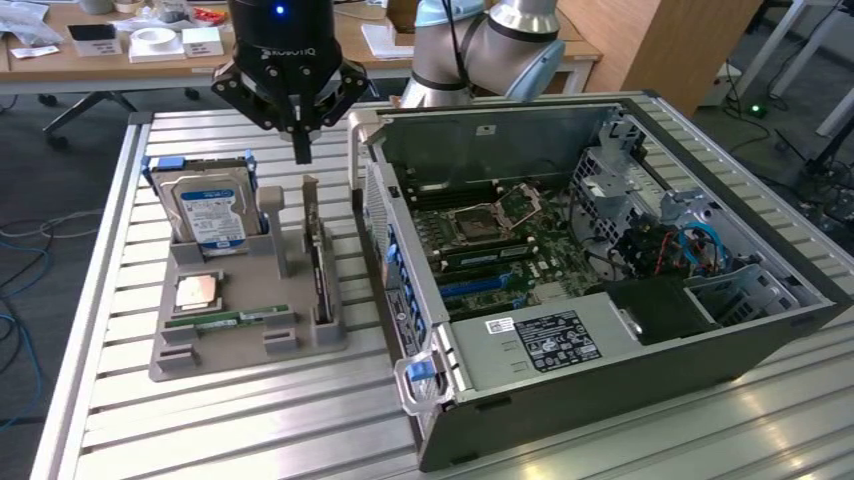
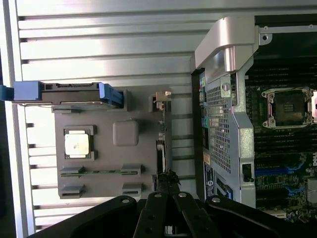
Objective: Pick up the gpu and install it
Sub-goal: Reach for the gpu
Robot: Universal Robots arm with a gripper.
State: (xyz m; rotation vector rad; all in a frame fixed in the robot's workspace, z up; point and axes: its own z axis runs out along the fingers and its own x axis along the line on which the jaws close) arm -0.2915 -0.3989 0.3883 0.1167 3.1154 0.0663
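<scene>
The gpu (image 1: 316, 252) is a thin dark card standing on edge in the grey tray (image 1: 240, 345), on the side nearest the computer case. In the wrist view the gpu (image 2: 162, 145) appears as a slim slab seen edge-on. My gripper (image 1: 302, 152) hangs above the card's far end, clear of it. Its fingers are shut together and hold nothing. In the wrist view the gripper (image 2: 167, 185) lines up over one end of the card.
The tray (image 2: 101, 187) also holds a blue-labelled hard drive (image 1: 207, 205), a CPU (image 1: 200, 290) and a green memory stick (image 1: 240, 318). An open computer case (image 1: 601, 260) with its motherboard exposed lies on the exterior view's right. Everything rests on a slatted metal table (image 1: 200, 425).
</scene>
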